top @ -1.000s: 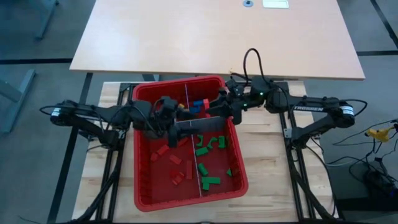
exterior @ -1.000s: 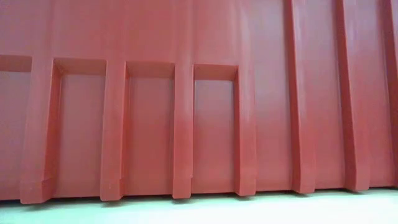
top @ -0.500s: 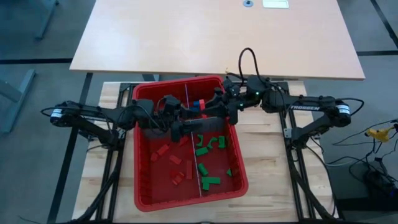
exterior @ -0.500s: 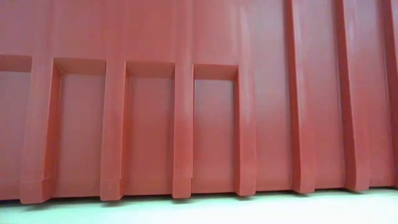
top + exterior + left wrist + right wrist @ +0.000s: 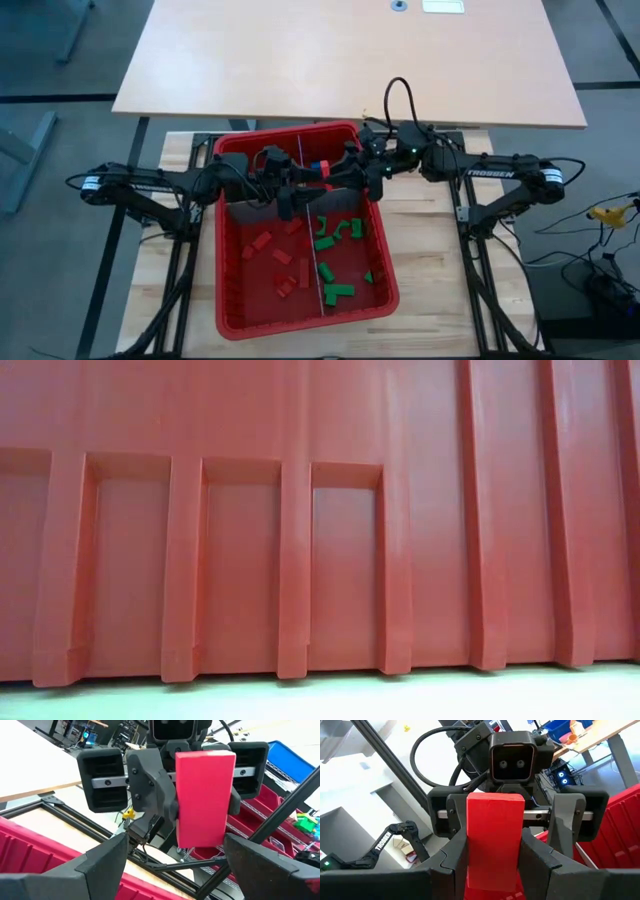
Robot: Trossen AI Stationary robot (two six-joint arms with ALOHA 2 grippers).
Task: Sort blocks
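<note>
Blocks: small rectangular bricks; the red ones (image 5: 281,257) lie loose in the left compartment of the red bin (image 5: 228,322), the green ones (image 5: 337,233) in the right compartment.
Held block: a plain red block (image 5: 495,820), smooth-faced, standing on end in the air over the far end of the bin, between the two grippers.
Divider: a thin wall (image 5: 319,272) runs down the bin and splits it into the two compartments.
Right gripper (image 5: 495,862): reaches in over the far end of the bin; its jaws are clamped against both sides of the held block.
Left gripper (image 5: 175,845): faces the right gripper at the same spot; its jaws are spread wide, one on each side of the held block and clear of it.
Writing: "TROSSEN" in white letters (image 5: 487,172) on the right arm, readable in the high view.
High view only: the layout of the sorted blocks, both arms, and the wooden table (image 5: 435,300) under the bin.
Wrist views only: the grip on the held block; each shows the opposite gripper head-on.
Low view only: the ribbed outer wall of the bin fills the picture, above a pale strip of table; no block or gripper shows.
</note>
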